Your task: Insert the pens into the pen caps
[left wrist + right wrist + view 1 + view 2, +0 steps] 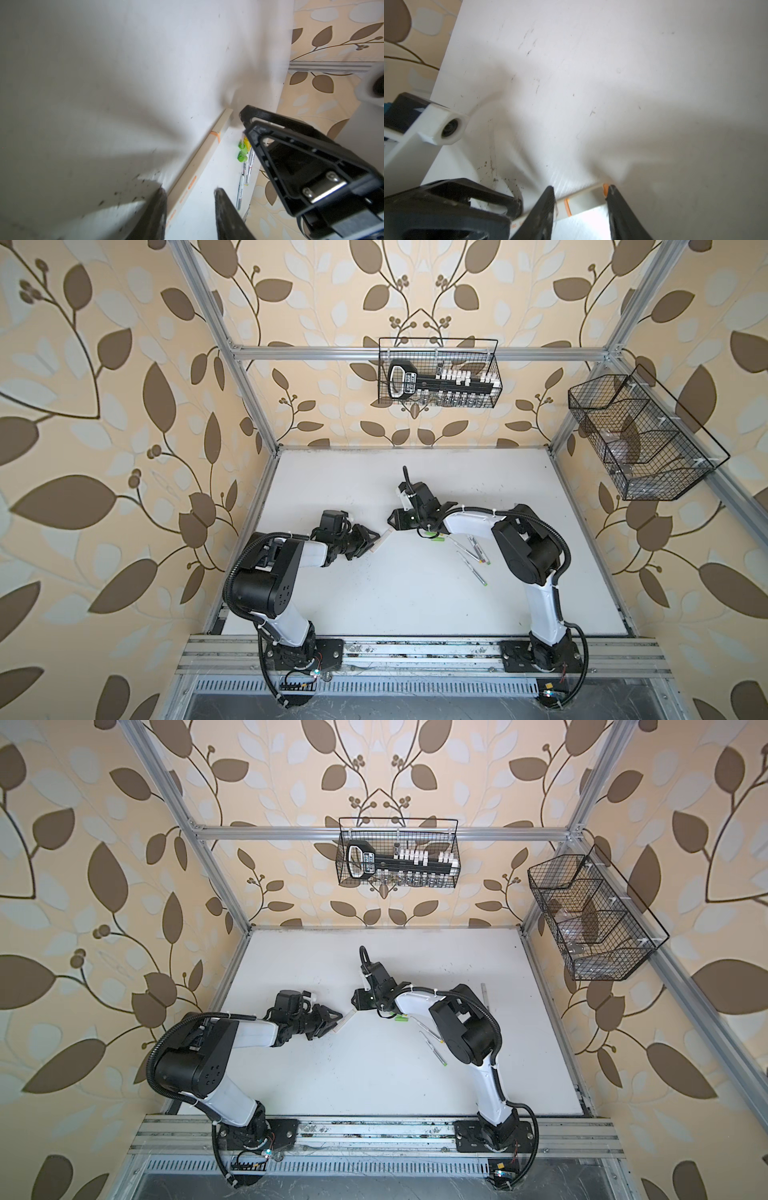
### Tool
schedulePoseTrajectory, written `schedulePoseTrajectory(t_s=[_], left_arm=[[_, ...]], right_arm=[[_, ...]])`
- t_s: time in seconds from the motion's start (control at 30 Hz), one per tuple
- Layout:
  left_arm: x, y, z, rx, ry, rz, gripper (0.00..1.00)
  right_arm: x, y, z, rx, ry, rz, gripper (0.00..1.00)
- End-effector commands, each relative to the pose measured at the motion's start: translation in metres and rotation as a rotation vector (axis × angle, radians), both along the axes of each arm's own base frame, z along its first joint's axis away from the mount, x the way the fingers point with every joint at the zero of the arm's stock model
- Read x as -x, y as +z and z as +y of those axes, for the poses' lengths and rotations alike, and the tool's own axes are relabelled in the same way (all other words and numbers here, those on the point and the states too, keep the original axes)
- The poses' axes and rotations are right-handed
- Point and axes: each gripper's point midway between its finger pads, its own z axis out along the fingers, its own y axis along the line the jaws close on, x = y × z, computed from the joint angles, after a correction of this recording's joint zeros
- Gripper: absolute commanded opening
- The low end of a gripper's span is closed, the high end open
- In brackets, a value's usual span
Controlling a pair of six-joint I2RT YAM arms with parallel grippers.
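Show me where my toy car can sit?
Bare: the far table strip along the back wall, and the near middle between the arm bases. Crowded: pens and green caps by the right arm, left hand and right hand at the pale marker.

Far wire basket (457, 358) hanging off the aluminium frame (311, 353), holding a black-and-white gadget (415, 383). Second basket (665, 472) hanging on the right, scuffed tabletop (353, 489) sitting underneath.

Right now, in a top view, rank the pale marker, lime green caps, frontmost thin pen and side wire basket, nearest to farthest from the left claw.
From the left claw:
1. pale marker, at its tips
2. lime green caps, to its right
3. frontmost thin pen, farther right, toward the front
4. side wire basket, on the right wall
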Motion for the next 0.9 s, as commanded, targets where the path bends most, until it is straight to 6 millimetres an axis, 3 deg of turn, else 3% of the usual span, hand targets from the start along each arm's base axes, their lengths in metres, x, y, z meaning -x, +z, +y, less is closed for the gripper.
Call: schedulePoseTrajectory(t_s=[0.0,0.17,0.5,0.57,0.7,0.87], left_arm=[[0.002,0.017,-0.013,0.041,-0.048,-0.061,0.4],[0.009,0.021,-0.03,0.071,-0.068,-0.057,0.4],[0.016,0.025,-0.063,0.138,-0.098,-0.089,0.4],[0.015,0.027,-0.063,0.162,-0.084,-0.096,0.4],[0.013,0.026,-0.044,0.139,-0.005,-0.103,0.41],[0.018,0.039,-0.026,0.039,-0.002,-0.118,0.48]], right_arm=[[0.012,0.003,-0.01,0.029,-0.009,-0.001,0.44],[0.027,-0.01,-0.01,0.046,0.0,0.032,0.45],[0.035,-0.021,0.009,0.045,0.062,0.07,0.46],[0.038,-0.023,0.013,0.05,0.079,0.076,0.46],[0.042,-0.023,0.009,0.068,0.072,0.07,0.46],[0.049,-0.022,0.005,0.097,0.079,0.063,0.47]])
